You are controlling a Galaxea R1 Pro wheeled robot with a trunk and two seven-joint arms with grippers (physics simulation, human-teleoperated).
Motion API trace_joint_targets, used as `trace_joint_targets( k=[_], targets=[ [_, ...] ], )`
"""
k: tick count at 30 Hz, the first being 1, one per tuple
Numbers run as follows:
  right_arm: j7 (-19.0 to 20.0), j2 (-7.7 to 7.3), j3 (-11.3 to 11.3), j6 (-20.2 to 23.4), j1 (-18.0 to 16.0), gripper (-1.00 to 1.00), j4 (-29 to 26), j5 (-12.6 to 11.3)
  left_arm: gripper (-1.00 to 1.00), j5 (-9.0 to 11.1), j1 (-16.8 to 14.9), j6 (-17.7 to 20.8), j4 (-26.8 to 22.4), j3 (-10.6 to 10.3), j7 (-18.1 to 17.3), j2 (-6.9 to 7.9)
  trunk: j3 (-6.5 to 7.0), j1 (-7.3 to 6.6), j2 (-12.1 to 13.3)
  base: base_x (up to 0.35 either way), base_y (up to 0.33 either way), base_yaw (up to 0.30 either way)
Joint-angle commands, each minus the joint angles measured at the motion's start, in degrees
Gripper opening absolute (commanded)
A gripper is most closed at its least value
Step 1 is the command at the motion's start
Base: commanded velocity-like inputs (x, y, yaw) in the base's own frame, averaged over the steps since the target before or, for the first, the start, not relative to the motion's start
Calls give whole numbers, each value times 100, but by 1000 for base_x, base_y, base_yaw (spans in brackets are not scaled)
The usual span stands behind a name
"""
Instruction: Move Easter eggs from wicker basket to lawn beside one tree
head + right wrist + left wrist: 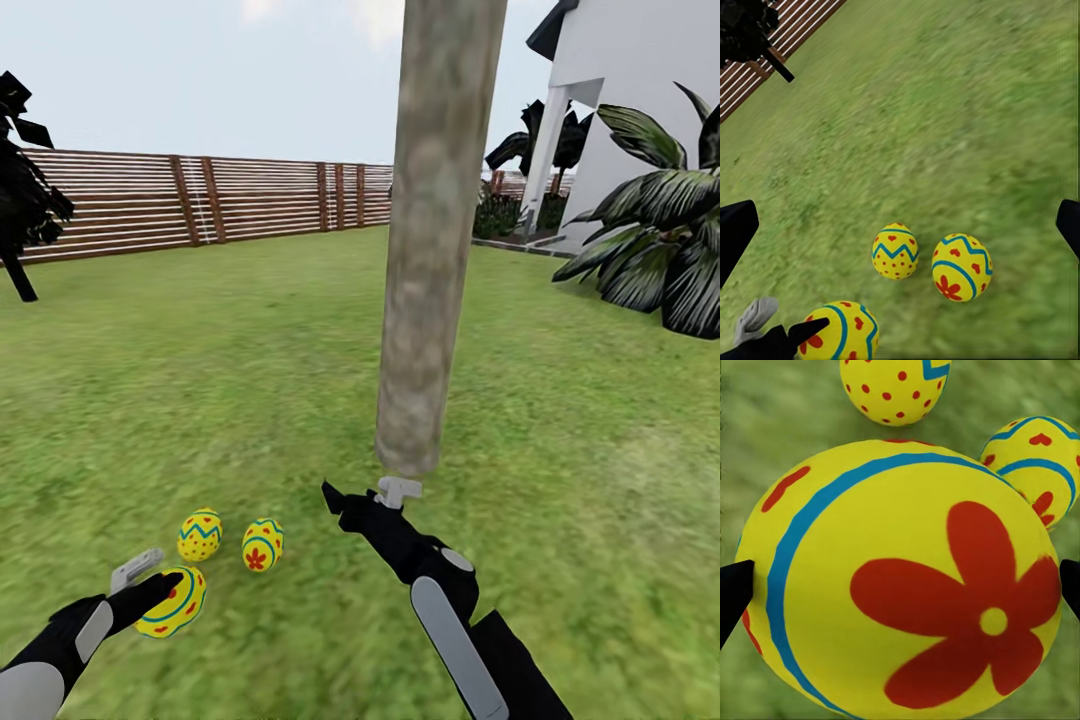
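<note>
Mottled green lawn (250,350) beside grey-brown tree trunk (435,240): left gripper (160,590) pinches third yellow painted egg (175,602); two eggs (200,535) (262,544) lie adjacent; right gripper (365,495) spread.

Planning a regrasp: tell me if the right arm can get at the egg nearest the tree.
Probably yes. The right gripper is open and empty by the trunk, and only bare lawn lies between it and that egg; the left gripper holds another egg.

The tree (430,240) trunk rises straight ahead of me, blocking any reach directly past it. Left of the tree, two eggs (199,535) (262,544) lie close together on the lawn (250,350), with a third egg (176,601) just nearer me at my left claw (150,585). Right of the tree, open grass runs to a palm (660,230).
</note>
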Motion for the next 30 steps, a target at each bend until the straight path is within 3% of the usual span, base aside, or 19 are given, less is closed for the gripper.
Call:
trace_joint_targets(
  k=[1, 12, 19, 27, 30],
  targets=[
    [-55, -3, 11, 12, -4, 100, -9, -46, -100, 34, -3, 50, -7, 34, -21, -1, -15, -1, -2, 157, 0, 0],
    [-55, 0, 15, 3, -4, 100, -10, -25, -100, 34, -5, 51, -7, 31, -21, 6, -23, -1, -2, 316, 19, 0],
    [-55, 0, 15, -67, -4, 100, -10, -31, -100, 34, -3, 51, -7, 35, -27, 3, -23, -1, -2, 64, 49, 0],
    [-53, -7, 22, -179, -4, 100, -10, -27, -100, 34, -5, 51, -5, 40, -16, -2, -200, 20, -13, 0, 0, 0],
    [-53, -9, 153, -242, -4, 100, -10, -24, -100, 34, -4, 24, 0, 39, 19, -2, -267, 27, -17, 0, 0, 0]
  ],
)
